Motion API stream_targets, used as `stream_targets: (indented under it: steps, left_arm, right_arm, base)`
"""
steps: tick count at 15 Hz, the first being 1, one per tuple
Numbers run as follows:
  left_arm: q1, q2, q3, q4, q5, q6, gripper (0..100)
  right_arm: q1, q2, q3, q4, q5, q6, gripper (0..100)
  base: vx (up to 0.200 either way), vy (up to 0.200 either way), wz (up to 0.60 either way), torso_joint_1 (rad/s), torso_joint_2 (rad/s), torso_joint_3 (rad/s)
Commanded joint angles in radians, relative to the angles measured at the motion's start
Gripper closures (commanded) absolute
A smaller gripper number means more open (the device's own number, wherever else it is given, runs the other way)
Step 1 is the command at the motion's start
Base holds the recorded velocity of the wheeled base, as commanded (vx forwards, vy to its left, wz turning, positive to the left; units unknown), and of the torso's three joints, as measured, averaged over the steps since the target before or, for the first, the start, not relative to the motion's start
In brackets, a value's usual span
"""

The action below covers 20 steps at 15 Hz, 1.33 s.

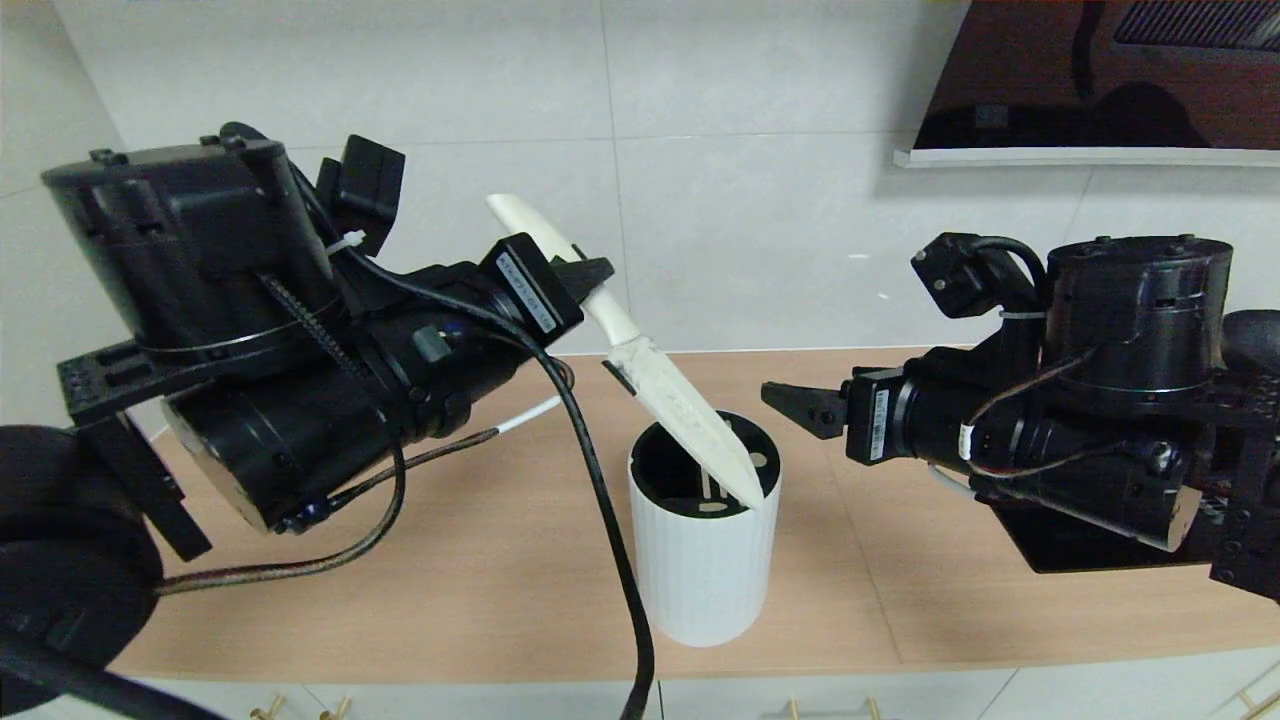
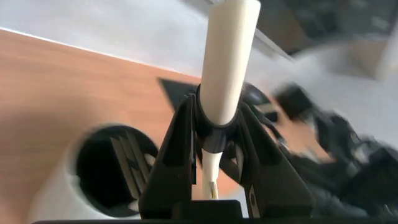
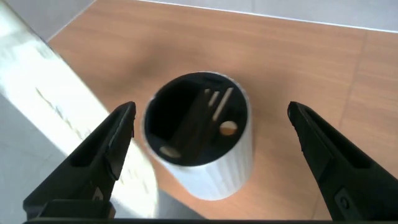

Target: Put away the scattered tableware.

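Our left gripper point(image 1: 592, 283) clamps the white knife point(image 1: 665, 400) by its handle, blade angled down over the rim of the ribbed holder point(image 1: 705, 580). Our right gripper point(image 3: 211, 112) hangs spread wide just beside it, above the wooden counter point(image 1: 480, 560).

The holder point(image 1: 705, 560) has its mouth split by inner partitions, and in the head view the knife point(image 1: 680, 405) slants across it from the upper left. The right gripper point(image 1: 795, 402), jaws spread wide, stands close on the holder's right at rim height. A cable point(image 1: 610, 520) hangs before its left side. Passing room lies over the worktop point(image 1: 470, 570) left of the holder.
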Motion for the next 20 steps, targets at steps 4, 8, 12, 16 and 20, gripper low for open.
stream_targets:
  steps: [4, 8, 12, 16, 20]
  left_arm:
    - [-0.013, -0.011, -0.135, 0.135, 0.175, 0.073, 100]
    - [-0.101, 0.01, -0.162, 0.071, 0.368, 0.34, 100]
    - [-0.158, 0.056, -0.09, -0.175, 0.5, 0.513, 100]
    - [-0.217, 0.139, -0.004, -0.449, 0.529, 0.682, 100]
    - [-0.274, 0.177, 0.036, -0.509, 0.531, 0.719, 100]
  right_arm:
    - [-0.015, 0.015, -0.001, 0.0, 0.0, -0.001, 0]
    - [-0.029, 0.023, -0.001, 0.0, 0.0, -0.004, 0]
    - [-0.029, 0.043, 0.001, -0.001, -0.002, -0.006, 0]
    - [-0.031, 0.055, -0.001, -0.003, -0.005, -0.006, 0]
    - [-0.04, 0.057, -0.001, -0.003, -0.003, -0.006, 0]
  base:
    - [0.0, 0.0, 0.0, 0.0, 0.0, 0.0]
    - [0.0, 0.0, 0.0, 0.0, 0.0, 0.0]
    - [0.0, 0.0, 0.0, 0.0, 0.0, 0.0]
    - [0.0, 0.0, 0.0, 0.0, 0.0, 0.0]
    - [0.0, 0.0, 0.0, 0.0, 0.0, 0.0]
